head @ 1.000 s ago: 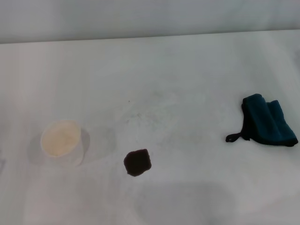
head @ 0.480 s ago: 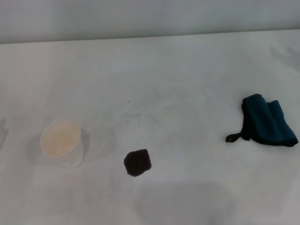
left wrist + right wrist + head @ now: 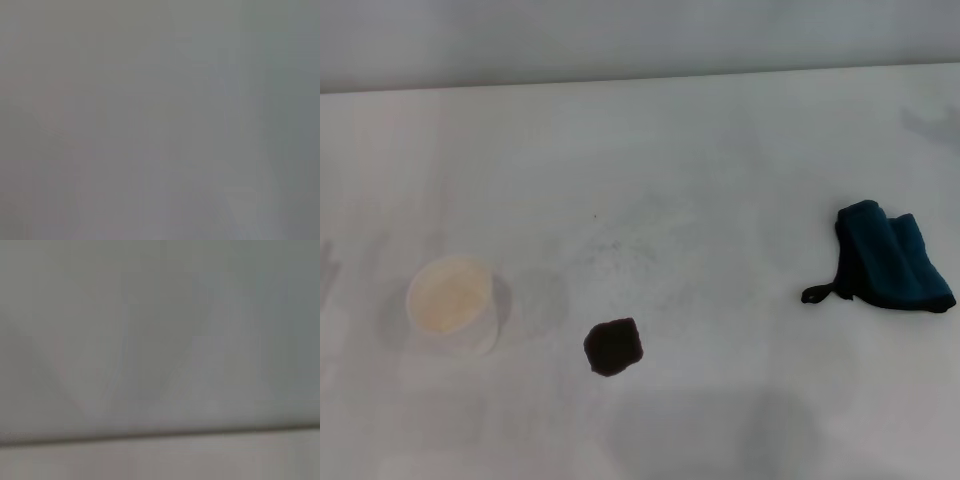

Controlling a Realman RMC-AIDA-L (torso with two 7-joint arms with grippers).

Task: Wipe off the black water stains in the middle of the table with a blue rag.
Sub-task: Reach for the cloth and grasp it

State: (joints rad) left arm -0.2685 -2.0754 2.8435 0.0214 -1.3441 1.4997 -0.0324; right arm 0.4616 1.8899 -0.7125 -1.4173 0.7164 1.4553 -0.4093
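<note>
The black water stain (image 3: 613, 346) is a small blackish-brown blot with ragged edges on the white table (image 3: 700, 180), a little left of the middle and near the front. The blue rag (image 3: 890, 258) lies folded at the right side of the table, its thin black loop (image 3: 820, 292) pointing left. Neither gripper shows in the head view. The left wrist view and the right wrist view show only plain grey surface, with no fingers and no task object.
A pale round cup (image 3: 452, 303) stands on the table at the left, left of the stain. The table's far edge (image 3: 640, 80) meets a grey wall at the back. Faint grey specks lie on the table behind the stain.
The stain, the rag and the cup have not moved. Faint shadows at the left edge and the far right of the table have shifted slightly.
</note>
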